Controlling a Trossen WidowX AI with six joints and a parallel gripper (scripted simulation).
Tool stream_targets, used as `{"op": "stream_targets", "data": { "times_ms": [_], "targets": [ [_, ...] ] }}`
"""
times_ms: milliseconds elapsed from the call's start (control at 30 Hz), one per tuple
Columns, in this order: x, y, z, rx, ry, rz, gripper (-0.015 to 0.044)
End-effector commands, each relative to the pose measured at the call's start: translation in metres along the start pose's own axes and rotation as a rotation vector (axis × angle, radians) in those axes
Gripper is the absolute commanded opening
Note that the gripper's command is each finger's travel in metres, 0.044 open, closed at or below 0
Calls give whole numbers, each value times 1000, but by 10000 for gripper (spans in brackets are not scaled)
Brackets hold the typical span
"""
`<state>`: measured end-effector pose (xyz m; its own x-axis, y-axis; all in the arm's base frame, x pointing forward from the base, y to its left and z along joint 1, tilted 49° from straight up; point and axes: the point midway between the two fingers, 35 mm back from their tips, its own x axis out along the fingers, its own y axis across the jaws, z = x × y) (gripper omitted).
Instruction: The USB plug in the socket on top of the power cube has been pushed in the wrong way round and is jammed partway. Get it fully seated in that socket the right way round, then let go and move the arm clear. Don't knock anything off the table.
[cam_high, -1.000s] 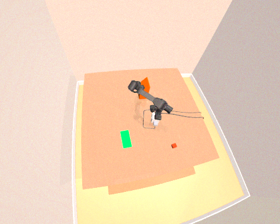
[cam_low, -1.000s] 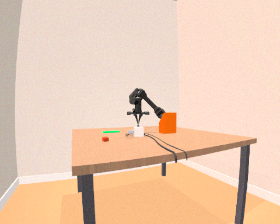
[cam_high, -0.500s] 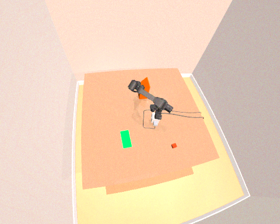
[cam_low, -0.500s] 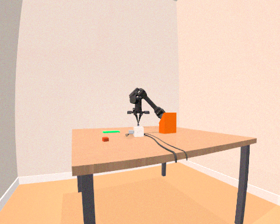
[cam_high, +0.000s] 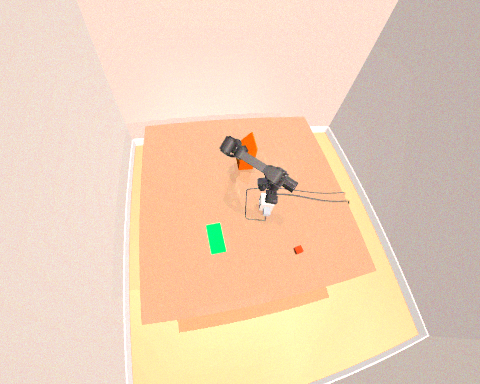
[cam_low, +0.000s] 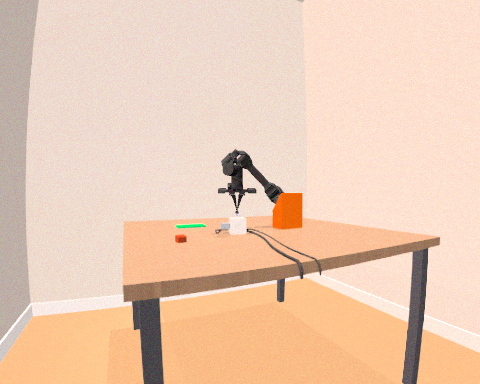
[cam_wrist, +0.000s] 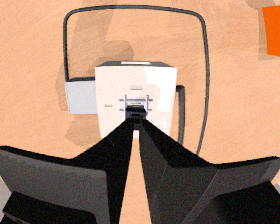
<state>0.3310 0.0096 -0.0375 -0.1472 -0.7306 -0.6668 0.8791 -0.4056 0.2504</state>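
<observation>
1. Exterior view: the table (cam_high: 175, 280) (cam_low: 350, 241) (cam_wrist: 30, 110) lies beneath the claw. Keep corrections small, so nothing gets swept off.
2. Arm (cam_high: 255, 165) (cam_low: 259, 175): reaches over the cube, wrist pointing down. Advise a straight vertical pull, without tilt.
3. Cube (cam_high: 263, 204) (cam_low: 237, 226) (cam_wrist: 112, 82): upright, directly below the claw. It could lift or slide with the plug; watch it.
4. Claw (cam_high: 270, 201) (cam_low: 237, 212) (cam_wrist: 136, 125): narrow, closed on the plug. Already lifting it out.
5. Grey block (cam_high: 267, 212) (cam_low: 225, 226) (cam_wrist: 80, 97): at the cube's side, left of the claw in the wrist view. Keep the fingers off it.
6. Plug (cam_low: 237, 215) (cam_wrist: 135, 110): between the fingertips, at the cube's top. Which way round cannot be told. Once free, make a half turn, realign, press down squarely, then release.
</observation>
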Motion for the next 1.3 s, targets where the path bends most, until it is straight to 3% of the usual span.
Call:
{"op": "stream_targets", "data": {
  "times_ms": [0,667,1267],
  "targets": [
    [-4,1,-1,9,7,-2,0],
    [-12,1,-1,-23,3,-1,0],
    [-11,0,0,-484,1,0,0]
  ]
}}
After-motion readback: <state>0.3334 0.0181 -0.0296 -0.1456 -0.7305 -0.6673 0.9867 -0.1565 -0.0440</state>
